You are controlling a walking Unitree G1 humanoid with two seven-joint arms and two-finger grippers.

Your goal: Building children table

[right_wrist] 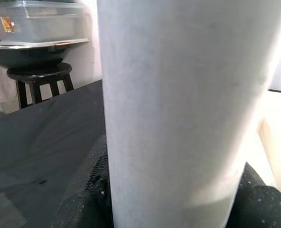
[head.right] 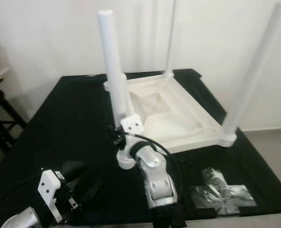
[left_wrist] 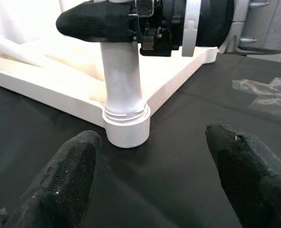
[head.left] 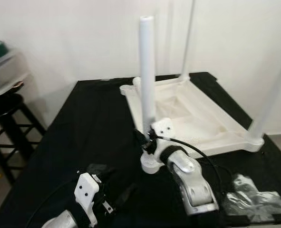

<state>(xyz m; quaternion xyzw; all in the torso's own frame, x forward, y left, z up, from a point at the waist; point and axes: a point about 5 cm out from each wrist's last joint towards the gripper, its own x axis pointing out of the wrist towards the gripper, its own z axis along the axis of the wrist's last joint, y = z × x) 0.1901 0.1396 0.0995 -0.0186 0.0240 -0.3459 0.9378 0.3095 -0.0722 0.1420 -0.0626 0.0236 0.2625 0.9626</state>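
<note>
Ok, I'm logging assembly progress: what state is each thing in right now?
Table top: upside down on the black cloth.
Near leg: upright in its corner socket, held.
Right gripper: shut on the near leg.
Left gripper: open, facing the leg's base.
Plastic bag: crumpled, lying on the cloth.

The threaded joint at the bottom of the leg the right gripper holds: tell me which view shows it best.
Left wrist view: the threaded joint sits in the middle, close up, with the right gripper clamped on the leg above it. Both eye views show the joint small and partly behind the right arm. The right wrist view shows the leg's shaft, not the joint.
</note>
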